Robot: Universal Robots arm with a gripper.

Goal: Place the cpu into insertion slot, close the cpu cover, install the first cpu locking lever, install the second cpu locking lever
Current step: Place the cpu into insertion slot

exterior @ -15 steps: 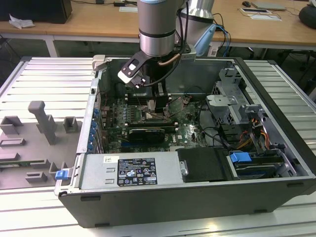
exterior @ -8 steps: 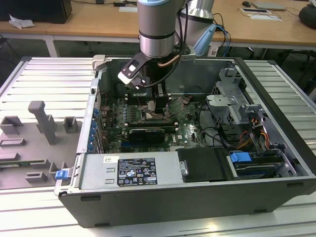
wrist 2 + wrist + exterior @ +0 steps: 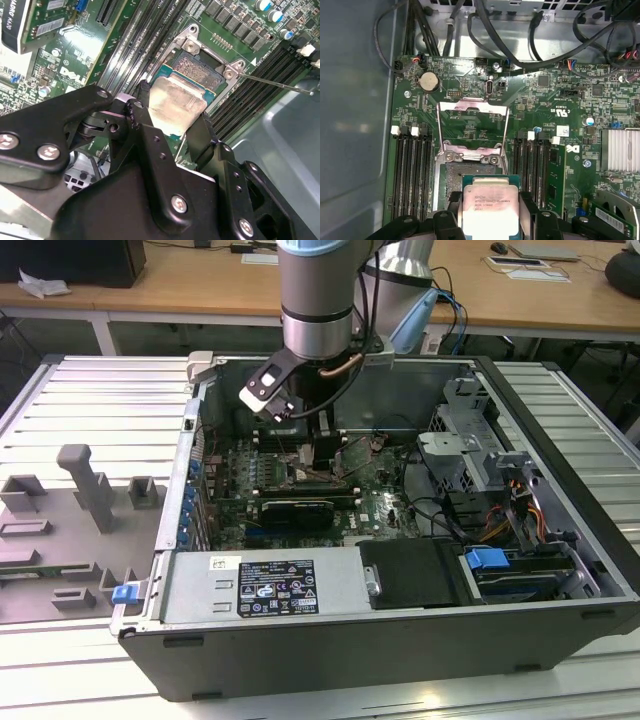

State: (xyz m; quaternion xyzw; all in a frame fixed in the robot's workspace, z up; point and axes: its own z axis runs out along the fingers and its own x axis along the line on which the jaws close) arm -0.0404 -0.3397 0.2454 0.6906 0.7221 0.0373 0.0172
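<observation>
Open wide, black metal-fingered gripper (image 3: 172, 114) pinching the cpu (image 3: 487, 207), a small flat square chip with a pale silver-beige top. Held tilted over the square, dark-rimmed insertion slot (image 3: 200, 67) with its beige-gold pin field; contact unclear. Thin silver-grey cpu cover (image 3: 470, 104) frame flipped open beyond the socket, on the green motherboard (image 3: 545, 100) inside the open dark computer case (image 3: 400, 650).

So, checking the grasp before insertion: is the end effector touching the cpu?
Touching. The second wrist view shows the end effector with one finger against each of two opposite edges of the cpu, no gap at either.
</observation>
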